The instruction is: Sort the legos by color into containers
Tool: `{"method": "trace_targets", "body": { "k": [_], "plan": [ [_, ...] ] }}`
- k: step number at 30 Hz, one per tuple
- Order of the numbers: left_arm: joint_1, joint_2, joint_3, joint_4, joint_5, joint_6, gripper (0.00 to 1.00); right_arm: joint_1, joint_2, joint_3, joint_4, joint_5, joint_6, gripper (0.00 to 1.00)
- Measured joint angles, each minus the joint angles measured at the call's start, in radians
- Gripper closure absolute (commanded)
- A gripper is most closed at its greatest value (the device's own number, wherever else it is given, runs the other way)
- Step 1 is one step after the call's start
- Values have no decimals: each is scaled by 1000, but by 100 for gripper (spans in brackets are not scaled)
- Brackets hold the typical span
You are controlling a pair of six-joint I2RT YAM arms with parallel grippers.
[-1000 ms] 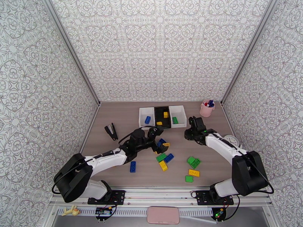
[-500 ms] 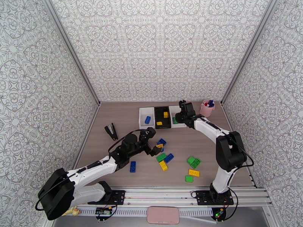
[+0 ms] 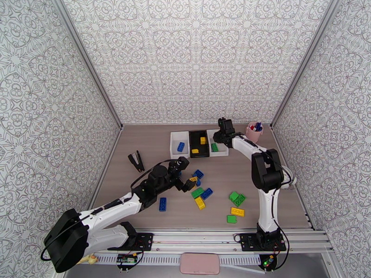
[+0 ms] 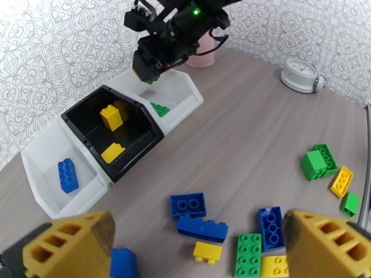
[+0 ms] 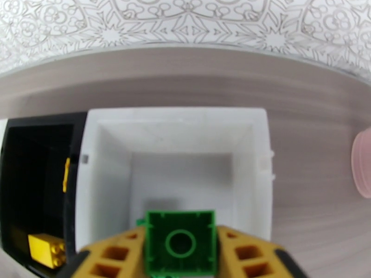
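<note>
The right gripper (image 5: 181, 237) is holding a green brick (image 5: 181, 246) tight between its fingers, right over the white bin (image 5: 176, 114) at the right end of the row, where a second green brick (image 4: 160, 109) is lying inside. The left gripper (image 4: 197, 244) is hanging wide open and empty just above the loose legos (image 4: 201, 228) on the table (image 4: 259, 135). Two yellow bricks (image 4: 111, 117) are sitting in the black bin (image 4: 155, 128) in the middle, and one blue brick (image 4: 68, 174) is lying in the other white bin (image 4: 37, 170).
</note>
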Motion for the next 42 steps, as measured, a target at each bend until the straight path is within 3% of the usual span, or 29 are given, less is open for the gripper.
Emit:
{"method": "trace_targets", "body": {
  "k": [10,12,22,27,33,42],
  "plan": [
    [2,17,1,-22,-163,-49,0,2,-230,-244,142,-64,-65,16],
    [0,37,2,-23,-215,-92,0,2,-293,-312,190,-89,-78,15],
    [-20,159,177,-248,-558,-534,0,7,-454,-489,306,-265,-140,8],
    [-23,272,354,-505,-689,-875,6,19,-506,-542,307,-305,-169,7],
    [-23,450,566,-796,-713,-1198,10,21,-542,-575,307,-315,-191,7],
    [19,597,675,-954,-623,-1417,10,21,-545,-599,312,-321,-196,7]
  ]
}}
